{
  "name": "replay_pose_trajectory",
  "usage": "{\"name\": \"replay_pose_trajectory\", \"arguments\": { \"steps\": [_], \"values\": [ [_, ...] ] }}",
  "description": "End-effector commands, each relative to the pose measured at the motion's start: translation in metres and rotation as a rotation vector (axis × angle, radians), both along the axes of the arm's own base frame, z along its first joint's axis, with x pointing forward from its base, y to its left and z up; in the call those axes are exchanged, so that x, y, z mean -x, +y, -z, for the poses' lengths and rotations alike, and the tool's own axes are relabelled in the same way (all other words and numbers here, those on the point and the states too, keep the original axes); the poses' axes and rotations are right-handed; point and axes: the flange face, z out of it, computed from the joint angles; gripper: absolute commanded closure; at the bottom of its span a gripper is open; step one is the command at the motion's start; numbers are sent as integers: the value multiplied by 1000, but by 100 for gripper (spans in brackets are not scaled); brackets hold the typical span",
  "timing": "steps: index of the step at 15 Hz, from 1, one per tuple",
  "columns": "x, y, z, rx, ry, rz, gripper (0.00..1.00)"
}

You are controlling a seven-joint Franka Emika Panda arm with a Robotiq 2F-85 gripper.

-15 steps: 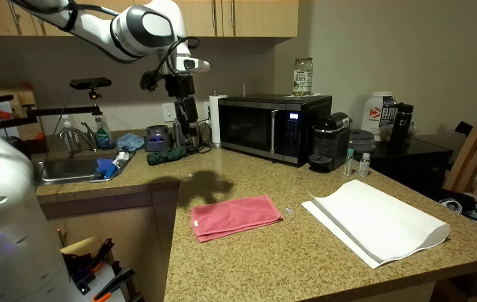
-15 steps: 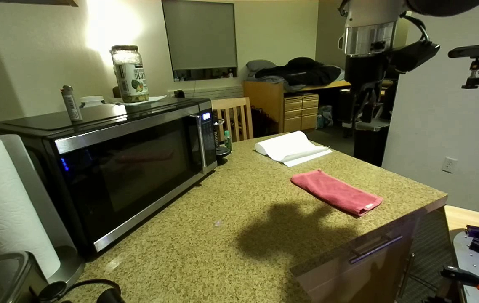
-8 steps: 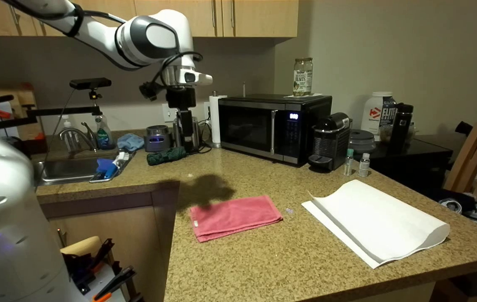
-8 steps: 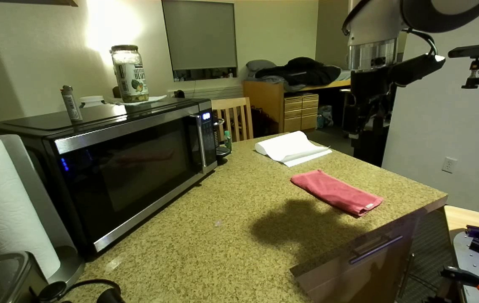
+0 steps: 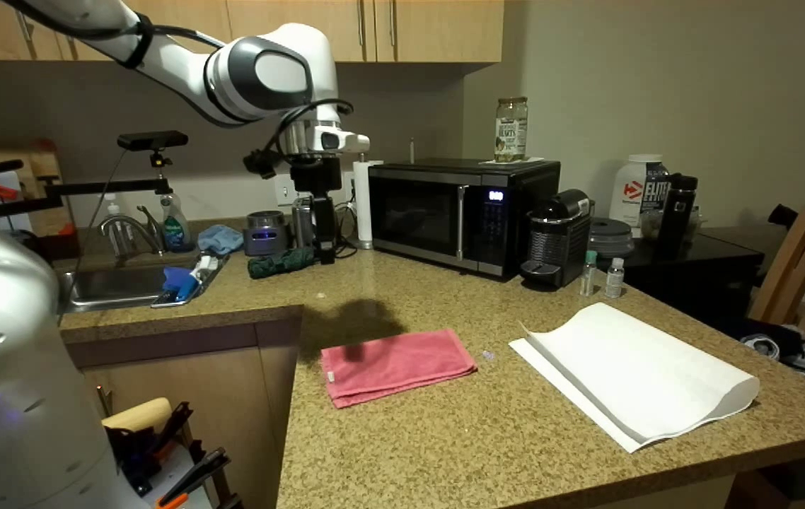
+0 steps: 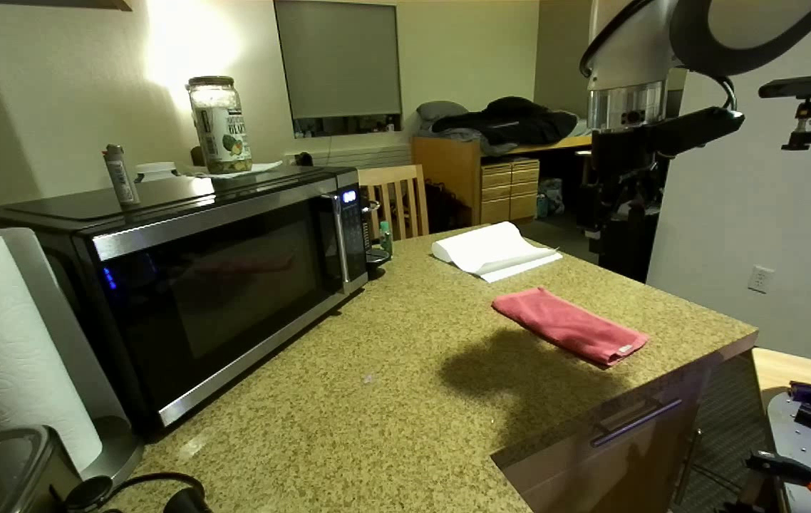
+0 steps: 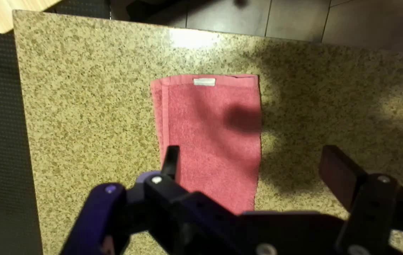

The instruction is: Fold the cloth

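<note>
1. Against a second ago, my robot arm (image 5: 264, 71) has sunk lower over the speckled countertop (image 5: 445, 452) and its end has come upright; the things below lie where they lay.
2. The microwave oven (image 5: 417, 219) stands toward the wall, I judge to leave me working room.
3. The large white sheet (image 5: 636, 367), paper or fabric I cannot tell, curls over near my work but apart, probably set aside.
4. The pink terry cloth (image 5: 399, 364) lies flat near the countertop's edge, likely for easy reach. It looks doubled already, one layer peeking out along a long side; whether it wants another fold, I cannot tell.
5. My claw (image 7: 256, 168) hangs above it, spread wide apart and gripping nothing, ready, I suppose, for a pinch.
6. A white label (image 7: 204, 81) sits at one short end, neatly along the border.
</note>
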Motion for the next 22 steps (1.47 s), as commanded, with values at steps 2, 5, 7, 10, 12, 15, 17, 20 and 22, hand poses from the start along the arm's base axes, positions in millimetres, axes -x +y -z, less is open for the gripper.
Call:
{"name": "replay_pose_trajectory", "arguments": {
  "steps": [2,5,7,10,12,15,17,20,22],
  "values": [
    [-19,-9,8,4,-37,24,0],
    [-25,-14,17,2,-24,41,0],
    [-26,-20,25,-2,-2,64,0],
    [-29,-34,37,-4,20,95,0],
    [-31,-46,43,-8,28,119,0],
    [-34,-64,52,-21,35,159,0],
    [-36,-74,60,-32,41,181,0],
    [-40,-76,77,-42,52,174,0],
    [-43,-71,89,-43,59,159,0]
  ]
}}
